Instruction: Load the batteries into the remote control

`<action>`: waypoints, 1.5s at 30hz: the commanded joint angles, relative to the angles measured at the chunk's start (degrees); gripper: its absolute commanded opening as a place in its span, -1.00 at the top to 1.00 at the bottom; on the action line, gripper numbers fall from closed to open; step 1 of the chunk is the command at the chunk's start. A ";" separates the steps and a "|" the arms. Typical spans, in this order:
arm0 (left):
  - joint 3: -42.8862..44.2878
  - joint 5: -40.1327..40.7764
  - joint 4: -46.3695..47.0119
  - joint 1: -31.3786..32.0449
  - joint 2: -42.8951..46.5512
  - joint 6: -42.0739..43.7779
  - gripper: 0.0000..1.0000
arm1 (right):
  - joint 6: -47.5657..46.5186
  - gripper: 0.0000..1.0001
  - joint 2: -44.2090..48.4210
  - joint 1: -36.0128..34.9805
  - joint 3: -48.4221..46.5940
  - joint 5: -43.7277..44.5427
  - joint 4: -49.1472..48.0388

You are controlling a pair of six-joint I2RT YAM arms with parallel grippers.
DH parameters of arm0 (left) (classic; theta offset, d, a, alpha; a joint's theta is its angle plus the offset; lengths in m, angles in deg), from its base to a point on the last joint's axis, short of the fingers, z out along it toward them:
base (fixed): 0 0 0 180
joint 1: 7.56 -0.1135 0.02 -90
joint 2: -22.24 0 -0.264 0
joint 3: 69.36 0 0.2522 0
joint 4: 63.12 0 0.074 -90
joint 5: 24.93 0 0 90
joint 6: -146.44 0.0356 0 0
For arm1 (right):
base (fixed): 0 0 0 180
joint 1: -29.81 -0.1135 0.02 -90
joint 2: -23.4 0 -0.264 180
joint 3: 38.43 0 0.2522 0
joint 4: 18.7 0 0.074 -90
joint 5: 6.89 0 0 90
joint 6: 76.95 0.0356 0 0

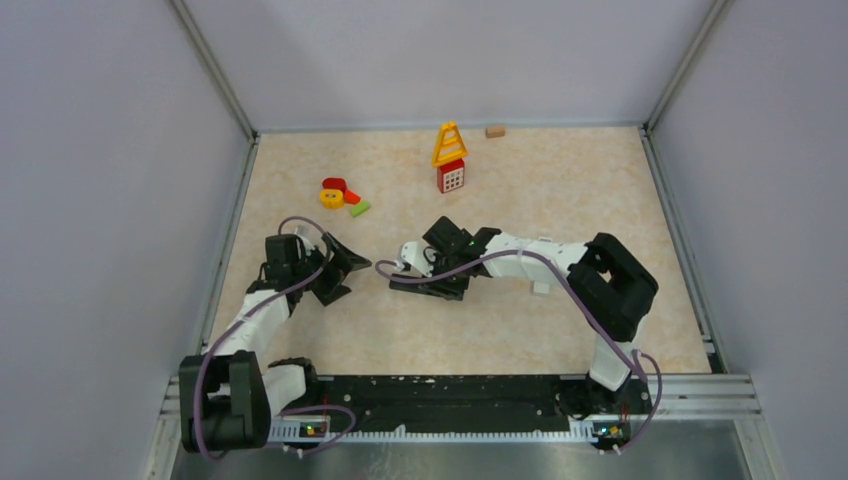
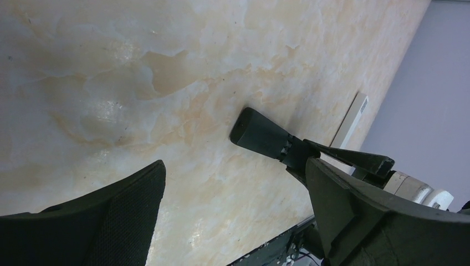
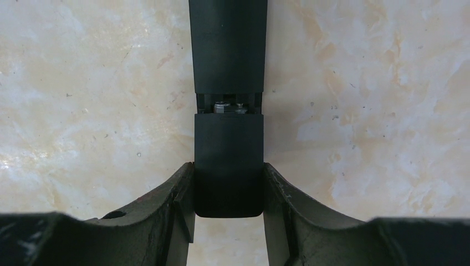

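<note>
Grips remote [image 3: 228,50] at its cover end between right fingers [image 3: 183,194], narrowed onto both sides, near bench [image 1: 560,190] centre. Shows silvery ends of batteries [image 3: 229,107] inside the compartment, through a gap in the back cover. Holds left fingers [image 2: 141,191] wide and empty above bench, near remote's other end.

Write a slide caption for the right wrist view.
Right gripper clamps the black remote by its end; cover partly open, silvery batteries showing in the gap.

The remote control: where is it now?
Right wrist view: the remote control sits gripped in the right claw, over the middle of the table, right of the left claw.
</note>
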 commanded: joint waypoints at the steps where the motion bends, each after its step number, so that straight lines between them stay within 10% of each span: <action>1: 1.87 -1.76 2.48 -0.36 -0.22 1.01 -0.97 | -0.29 0.65 1.33 -0.96 -1.30 0.45 -2.80; 45: 1.29 -4.09 3.80 -0.47 -1.84 1.48 -0.97 | -2.76 0.42 -3.36 -2.38 -4.66 2.03 2.15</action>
